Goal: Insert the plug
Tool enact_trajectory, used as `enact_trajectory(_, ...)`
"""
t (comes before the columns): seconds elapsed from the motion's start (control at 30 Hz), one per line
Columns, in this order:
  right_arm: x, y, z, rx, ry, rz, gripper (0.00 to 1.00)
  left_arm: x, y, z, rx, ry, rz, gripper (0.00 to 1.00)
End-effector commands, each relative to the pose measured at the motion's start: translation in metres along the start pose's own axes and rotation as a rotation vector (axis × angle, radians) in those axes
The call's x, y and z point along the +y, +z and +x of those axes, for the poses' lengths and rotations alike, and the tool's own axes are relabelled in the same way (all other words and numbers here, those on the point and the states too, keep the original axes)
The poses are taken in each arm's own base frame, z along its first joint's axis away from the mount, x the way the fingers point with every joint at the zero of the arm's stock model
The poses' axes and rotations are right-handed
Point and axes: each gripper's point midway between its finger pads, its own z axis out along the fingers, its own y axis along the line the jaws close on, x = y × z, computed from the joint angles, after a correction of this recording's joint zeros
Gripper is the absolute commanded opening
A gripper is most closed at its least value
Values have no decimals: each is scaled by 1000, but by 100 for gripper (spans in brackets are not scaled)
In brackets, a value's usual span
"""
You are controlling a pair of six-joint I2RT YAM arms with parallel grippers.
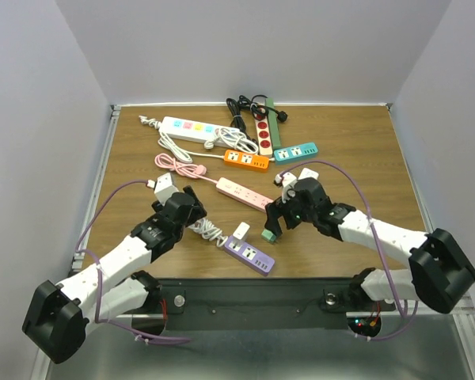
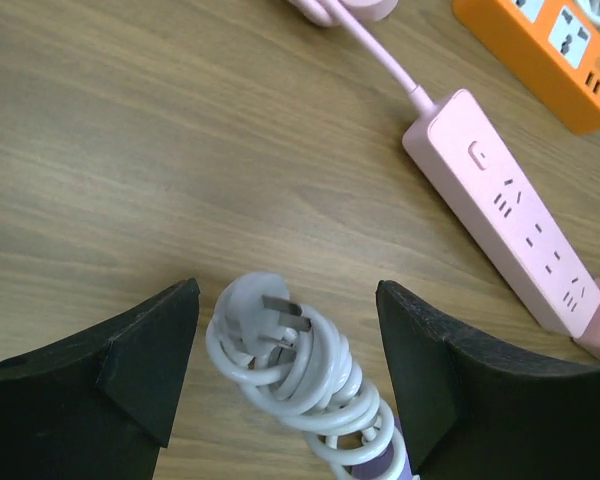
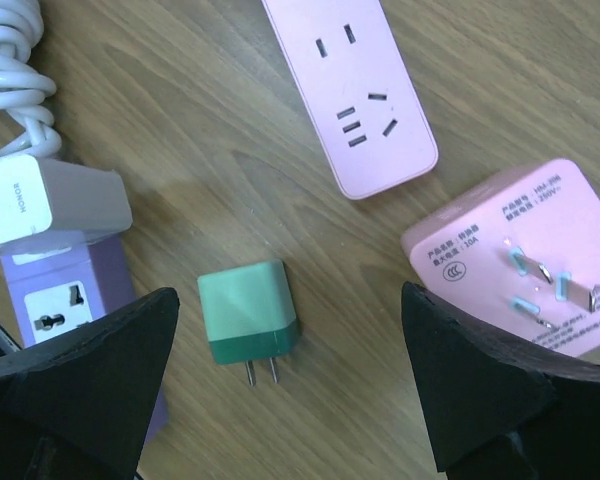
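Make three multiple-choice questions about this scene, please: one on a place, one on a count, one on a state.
1. Where does the green charger lie?
A. on top of a strip
B. on the table, between the purple strip and the pink plug
C. in a hand

2. How many prongs has it?
A. two
B. three
C. none

3. How is the right hand?
A. shut on the charger
B. shut, empty
C. open, empty

Answers: 1 B, it rests on bare wood; 2 A, two pins show at its dark end; 3 C, the fingers stand wide apart, clear of the charger.
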Motion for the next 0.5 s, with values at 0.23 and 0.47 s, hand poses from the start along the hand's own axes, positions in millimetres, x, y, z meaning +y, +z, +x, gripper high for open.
enact_trajectory(0.23, 3, 26, -22, 20, -173, 20, 96, 23, -6, 44, 130, -66, -26, 83)
enact_trajectory(0.47, 18, 36, -1, 99, -220, -18, 95, 17, -2, 48, 140, -78, 0, 83)
